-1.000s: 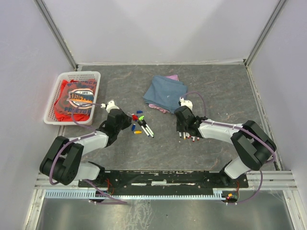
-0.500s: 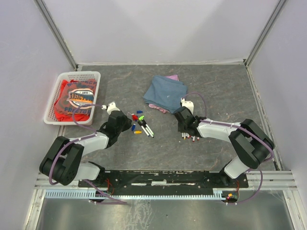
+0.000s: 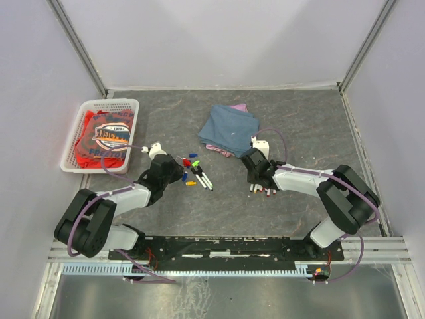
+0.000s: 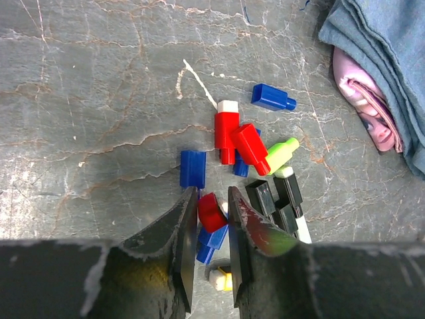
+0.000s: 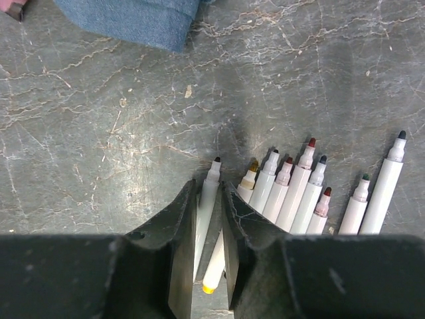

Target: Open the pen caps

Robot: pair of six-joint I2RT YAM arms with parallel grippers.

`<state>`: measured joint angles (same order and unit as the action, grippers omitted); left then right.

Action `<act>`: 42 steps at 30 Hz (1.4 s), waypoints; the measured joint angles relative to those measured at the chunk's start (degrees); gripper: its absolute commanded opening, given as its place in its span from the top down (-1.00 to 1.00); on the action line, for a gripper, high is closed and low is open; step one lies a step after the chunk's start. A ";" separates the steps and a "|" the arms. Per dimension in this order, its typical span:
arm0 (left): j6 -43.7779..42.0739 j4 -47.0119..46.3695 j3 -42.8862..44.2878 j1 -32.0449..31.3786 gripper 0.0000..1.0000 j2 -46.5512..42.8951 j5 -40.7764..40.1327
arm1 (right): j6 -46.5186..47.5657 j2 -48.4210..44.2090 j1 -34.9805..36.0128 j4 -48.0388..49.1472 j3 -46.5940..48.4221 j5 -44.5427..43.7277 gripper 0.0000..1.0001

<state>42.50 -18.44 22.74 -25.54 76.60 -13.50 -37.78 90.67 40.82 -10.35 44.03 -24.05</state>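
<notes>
Loose pen caps (image 4: 232, 136) in red, blue, green and black lie in a cluster (image 3: 191, 167) left of centre. Two black-capped pens (image 4: 287, 199) lie among them. My left gripper (image 4: 212, 193) hovers low over the cluster (image 3: 179, 174), open a little. A red cap (image 4: 211, 211) sits tilted between its fingers, on top of blue caps. Uncapped white pens (image 5: 299, 189) lie side by side (image 3: 264, 191) right of centre. My right gripper (image 5: 210, 183) is open around a black-tipped pen (image 5: 207, 199), with a gap on one side. A yellow-ended pen (image 5: 216, 269) lies beneath.
A folded blue cloth (image 3: 229, 127) lies behind the pens, with a pink item (image 4: 372, 113) under its edge. A white basket (image 3: 78, 156) holding a red shirt stands at the far left. Grey walls enclose the table.
The right gripper has drawn slightly to the right. The left arm has hardly moved over the caps.
</notes>
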 measured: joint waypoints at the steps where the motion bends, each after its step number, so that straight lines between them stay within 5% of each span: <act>1: 0.00 0.00 0.00 -0.07 0.33 -0.02 0.00 | 0.02 -0.02 0.00 -0.02 0.00 -0.04 0.45; 22: -0.02 2.21 0.00 -0.59 0.26 -4.33 -1.49 | 3.28 -5.05 8.44 -1.16 5.29 -1.36 0.32; 30: 0.00 1.99 -0.35 -0.61 0.07 -7.26 -0.94 | 8.26 4.17 12.41 2.67 12.63 6.19 0.31; 42: 0.00 0.63 -2.03 -0.70 0.07 -8.70 1.95 | 11.15 14.95 13.44 3.89 20.37 11.87 0.33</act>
<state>42.50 -17.80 20.71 -26.24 67.90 -11.55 -26.63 105.62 54.26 -6.46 64.40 -12.19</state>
